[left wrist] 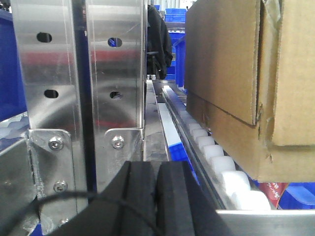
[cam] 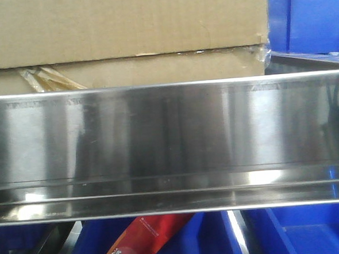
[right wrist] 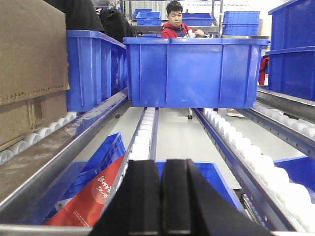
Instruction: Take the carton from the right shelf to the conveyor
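Note:
The brown carton (cam: 124, 37) sits on the right shelf, behind its wide steel front rail (cam: 170, 133). Ragged yellowish tape shows at the carton's lower left. In the left wrist view the carton (left wrist: 246, 83) rests on white rollers (left wrist: 221, 162) to the right of my left gripper (left wrist: 156, 169), whose black pads are pressed together on nothing. In the right wrist view the carton (right wrist: 29, 69) stands at the far left, while my right gripper (right wrist: 161, 167) is shut and empty, apart from it. The conveyor is in view.
Blue bins (right wrist: 192, 71) stand on the roller lanes to the right of the carton. A blue bin (cam: 306, 15) is beside the carton. A red packet (right wrist: 93, 196) lies in a lower bin. Steel uprights (left wrist: 78, 73) stand left of my left gripper. A person (right wrist: 174, 22) stands behind the shelf.

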Available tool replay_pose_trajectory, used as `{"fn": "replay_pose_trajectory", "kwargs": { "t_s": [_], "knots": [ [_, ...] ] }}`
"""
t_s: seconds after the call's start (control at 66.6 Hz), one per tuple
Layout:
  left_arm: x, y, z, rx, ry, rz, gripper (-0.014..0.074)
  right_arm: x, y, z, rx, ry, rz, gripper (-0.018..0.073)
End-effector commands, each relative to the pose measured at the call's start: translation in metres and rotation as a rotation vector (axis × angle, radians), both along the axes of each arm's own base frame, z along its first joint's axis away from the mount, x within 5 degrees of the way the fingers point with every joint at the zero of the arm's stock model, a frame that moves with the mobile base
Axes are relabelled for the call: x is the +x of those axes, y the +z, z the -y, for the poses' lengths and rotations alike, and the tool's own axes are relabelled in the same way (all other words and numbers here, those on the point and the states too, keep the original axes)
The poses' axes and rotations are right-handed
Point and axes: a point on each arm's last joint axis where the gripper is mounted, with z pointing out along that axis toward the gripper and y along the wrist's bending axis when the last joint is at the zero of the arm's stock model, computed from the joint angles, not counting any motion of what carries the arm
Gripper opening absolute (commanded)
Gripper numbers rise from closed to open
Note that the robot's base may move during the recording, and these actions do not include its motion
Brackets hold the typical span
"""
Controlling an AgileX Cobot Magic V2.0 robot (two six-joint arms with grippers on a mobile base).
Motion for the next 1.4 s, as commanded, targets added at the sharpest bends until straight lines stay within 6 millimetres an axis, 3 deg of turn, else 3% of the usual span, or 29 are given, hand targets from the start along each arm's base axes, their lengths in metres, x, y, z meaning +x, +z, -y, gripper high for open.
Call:
{"fn": "replay_pose_trajectory", "kwargs": {
  "t_s": [0.0,0.571,1.051,1.096,1.291,1.381],
  "knots": [
    [0.0,0.003,0.0,-0.005,-0.006,0.02,-0.0006,0.0,0.002,0.0,-0.008,-0.001,0.025,-0.0067],
    [-0.001,0.005,0.0,0.001,-0.005,0.048,-0.0006,-0.001,0.004,0.0,-0.007,-0.002,0.038,-0.0067],
    [-0.003,0.018,0.0,-0.041,-0.003,0.194,-0.0006,-0.002,0.016,0.001,0.001,-0.012,0.17,-0.0067],
    [-0.003,0.02,-0.001,-0.044,-0.002,0.214,-0.0006,-0.004,0.025,0.001,0.002,-0.011,0.188,-0.0067],
    [-0.022,0.085,0.001,0.007,-0.006,0.219,0.0001,-0.022,0.08,0.001,0.0,0.006,0.191,-0.0066],
    [-0.03,0.116,0.0,0.044,0.004,0.169,0.0078,-0.034,0.105,0.001,-0.001,0.011,0.214,-0.0037]
  ]
}}
